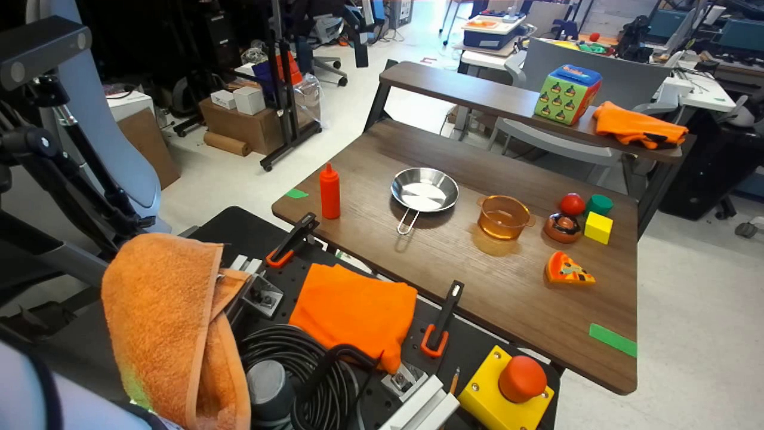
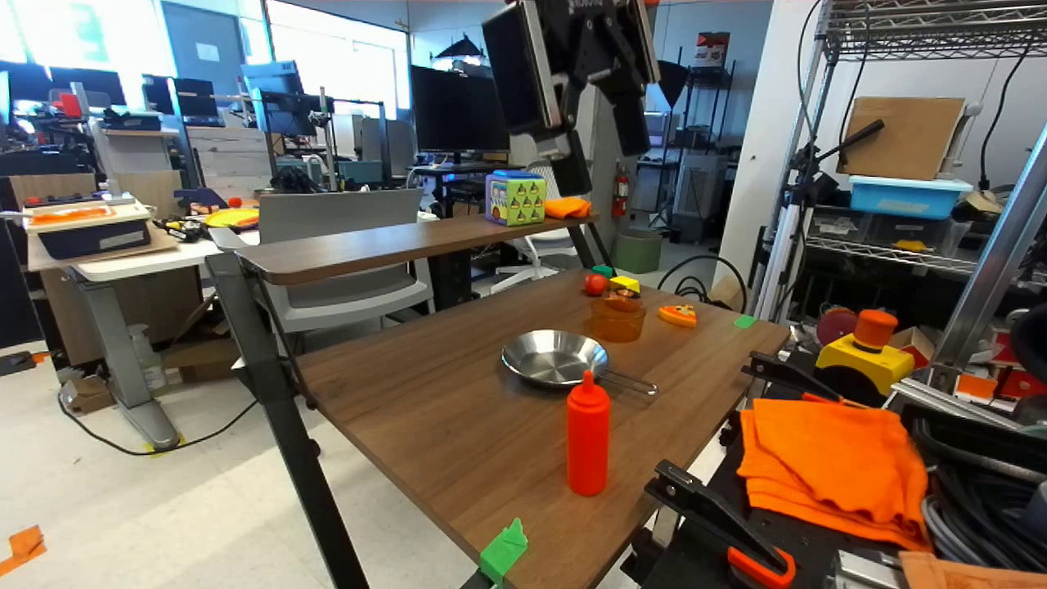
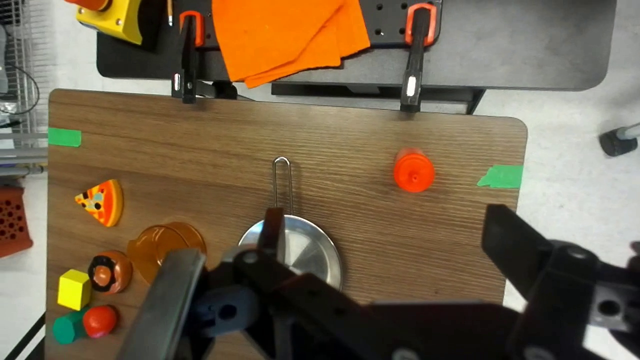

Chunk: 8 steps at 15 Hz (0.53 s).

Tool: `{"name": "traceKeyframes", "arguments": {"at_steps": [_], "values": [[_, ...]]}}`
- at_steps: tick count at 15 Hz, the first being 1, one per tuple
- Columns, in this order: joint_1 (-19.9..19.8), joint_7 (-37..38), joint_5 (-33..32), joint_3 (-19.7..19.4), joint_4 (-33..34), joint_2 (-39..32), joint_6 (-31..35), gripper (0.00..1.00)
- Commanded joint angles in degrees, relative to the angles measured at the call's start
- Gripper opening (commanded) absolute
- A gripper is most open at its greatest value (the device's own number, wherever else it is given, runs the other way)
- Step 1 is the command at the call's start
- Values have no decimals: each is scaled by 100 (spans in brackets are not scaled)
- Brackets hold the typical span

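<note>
Now the end effector (image 3: 385,230) hangs over the worktop (image 3: 350,142), jaws spread wide, empty! Right of the pan (image 3: 312,247) in the wrist view, the red bottle (image 3: 414,173) stands upright, likely light and squeezable: grip gently mid-body.

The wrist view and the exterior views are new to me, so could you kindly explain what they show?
The machine is a robot arm; mainly its gripper shows, hanging open above the brown table, holding nothing. The wrist view comes from a camera on the arm's wrist, looking down; both exterior views come from cameras outside the robot. On the table are a red squeeze bottle, a metal pan, an amber pot, a toy pizza slice, a brown rounded item, a red round item, a yellow block and a green block.
</note>
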State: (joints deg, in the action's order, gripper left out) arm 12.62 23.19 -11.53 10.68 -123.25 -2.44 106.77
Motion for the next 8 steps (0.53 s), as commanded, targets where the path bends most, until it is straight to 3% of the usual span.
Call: {"name": "traceKeyframes", "arguments": {"at_steps": [1, 8], "values": [[92, 172, -435, 106, -168, 36, 67, 100], [66, 139, -1221, 82, -484, 287, 491, 100]]}}
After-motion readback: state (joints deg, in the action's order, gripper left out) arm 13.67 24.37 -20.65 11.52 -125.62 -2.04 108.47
